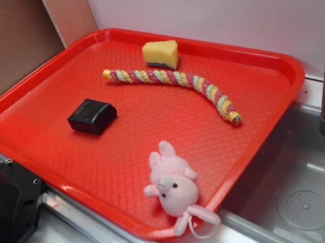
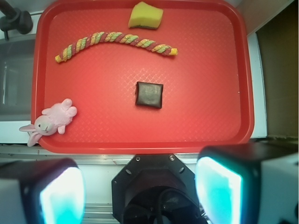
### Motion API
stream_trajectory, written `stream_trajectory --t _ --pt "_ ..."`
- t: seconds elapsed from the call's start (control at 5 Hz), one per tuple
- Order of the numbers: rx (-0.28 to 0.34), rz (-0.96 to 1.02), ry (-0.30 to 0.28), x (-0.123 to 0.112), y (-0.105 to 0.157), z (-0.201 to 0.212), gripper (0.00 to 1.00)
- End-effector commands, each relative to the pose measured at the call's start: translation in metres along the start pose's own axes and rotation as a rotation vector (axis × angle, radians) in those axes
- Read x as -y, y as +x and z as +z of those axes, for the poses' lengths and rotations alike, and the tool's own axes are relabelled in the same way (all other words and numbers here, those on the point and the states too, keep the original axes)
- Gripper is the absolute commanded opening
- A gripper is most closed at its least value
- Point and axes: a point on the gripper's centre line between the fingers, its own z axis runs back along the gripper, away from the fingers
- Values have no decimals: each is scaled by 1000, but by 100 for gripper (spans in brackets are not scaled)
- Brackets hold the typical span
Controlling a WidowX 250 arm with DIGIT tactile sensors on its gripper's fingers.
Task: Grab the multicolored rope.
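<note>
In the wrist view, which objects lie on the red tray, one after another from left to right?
Pink plush bunny → multicolored rope → black block. The yellow sponge is left out: it sits above the rope's right part and the block, so its place in the order is unclear.

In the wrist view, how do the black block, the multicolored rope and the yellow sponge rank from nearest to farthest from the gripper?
1. Black block: tray centre, nearest the gripper.
2. Multicolored rope: lying across the tray beyond the block.
3. Yellow sponge: at the far rim, just past the rope.
</note>
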Motion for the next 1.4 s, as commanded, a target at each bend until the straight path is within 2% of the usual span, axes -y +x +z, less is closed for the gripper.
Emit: stream_trajectory --t 0.0,0.4,0.6,0.8,1.0,1.2 --pt "0 0 0 0 0 0 100" --pt "29 375 22 -17 30 -13 100" --pt "76 623 26 -17 48 -28 100" --pt "177 873 -116 -13 68 -41 100" --pt "208 1039 -152 -13 93 -60 100" --pt "189 1189 -175 -19 110 -78 100"
